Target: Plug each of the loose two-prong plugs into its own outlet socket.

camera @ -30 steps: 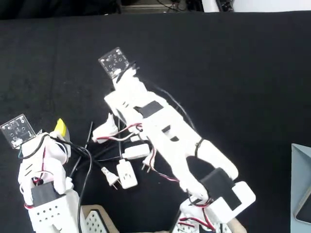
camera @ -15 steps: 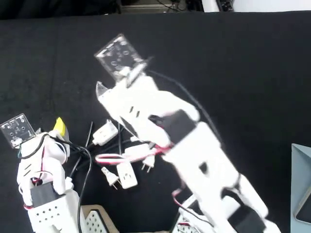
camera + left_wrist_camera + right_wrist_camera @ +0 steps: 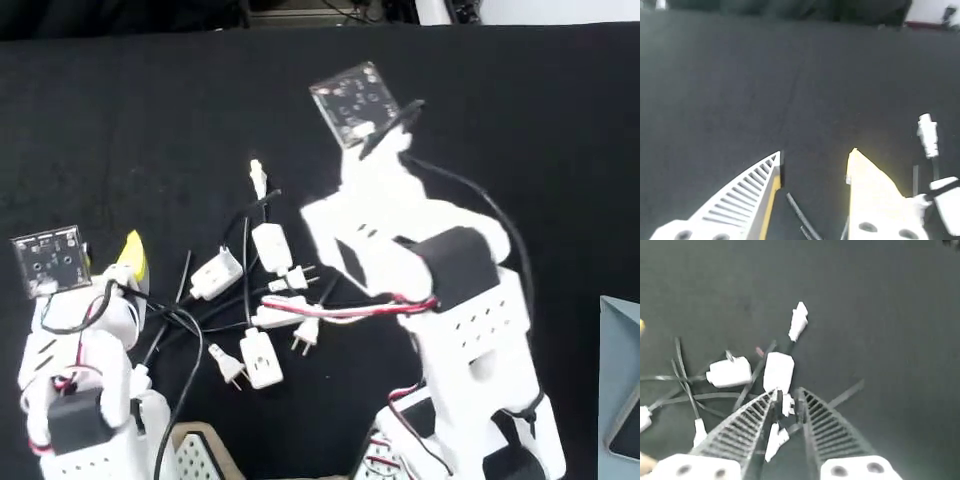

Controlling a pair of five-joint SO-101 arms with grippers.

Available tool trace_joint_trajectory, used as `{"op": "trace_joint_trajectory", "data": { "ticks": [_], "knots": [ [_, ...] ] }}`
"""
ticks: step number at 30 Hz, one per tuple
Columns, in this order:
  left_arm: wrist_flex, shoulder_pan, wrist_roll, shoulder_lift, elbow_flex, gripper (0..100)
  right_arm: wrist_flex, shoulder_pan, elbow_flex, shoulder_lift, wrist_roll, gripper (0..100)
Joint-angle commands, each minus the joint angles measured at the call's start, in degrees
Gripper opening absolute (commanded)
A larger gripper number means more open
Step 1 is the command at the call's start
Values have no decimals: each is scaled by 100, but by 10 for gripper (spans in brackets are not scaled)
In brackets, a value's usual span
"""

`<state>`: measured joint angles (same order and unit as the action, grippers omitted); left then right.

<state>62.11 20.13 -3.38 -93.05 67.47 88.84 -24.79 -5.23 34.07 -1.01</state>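
Hovering with the right gripper [image 3: 787,391] above a tangle of cords [image 3: 847,391], at a narrow gap and with no grip on anything that can be made out. Looks like the picking step, none of the plugging done yet, judging by the bare prongs of another loose plug [image 3: 228,365] on the table [image 3: 520,120]. Seeing a white plug [image 3: 788,405] through that narrow gap, right beneath the tips (lying on the table below, by the look of it, not pinched). Finding a white socket block [image 3: 778,371] just beyond the tips, very near that plug, with a second socket block [image 3: 730,372] off to one side and a small white connector [image 3: 798,321] farther out past both. Calls next for a move off to the right, away from the plug, and only later for a drop onto it, a closing across its body and not its prongs, then a turn of the prongs toward the slots of the near block. Could snag on the cords crossing underneath, so worth a slow lift. Sitting with the left gripper [image 3: 815,152] partly open and empty, raised over the dark table, well apart from that plug, the small white connector [image 3: 927,135] ahead of it and off to one side.
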Motion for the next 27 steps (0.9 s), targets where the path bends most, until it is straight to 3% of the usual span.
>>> {"op": "trace_joint_trajectory", "data": {
  "ticks": [1,7,10,14,19,27],
  "knots": [
    [422,-338,-176,1020,-1174,217,615,484,242,136,70,43],
    [1310,-813,-1178,3095,-2316,220,818,1248,-365,127,62,43],
    [1538,-1007,-1890,3877,-2695,225,255,1626,-1138,127,-62,43],
    [1582,-1042,-2505,4756,-2879,316,-765,1952,-2308,127,-44,43],
    [1468,-1393,-2980,5855,-2879,335,-1468,1996,-3108,136,-44,43],
    [141,-1727,-3051,7130,-2879,335,-1495,1996,-3152,136,-44,43]
  ]
}}
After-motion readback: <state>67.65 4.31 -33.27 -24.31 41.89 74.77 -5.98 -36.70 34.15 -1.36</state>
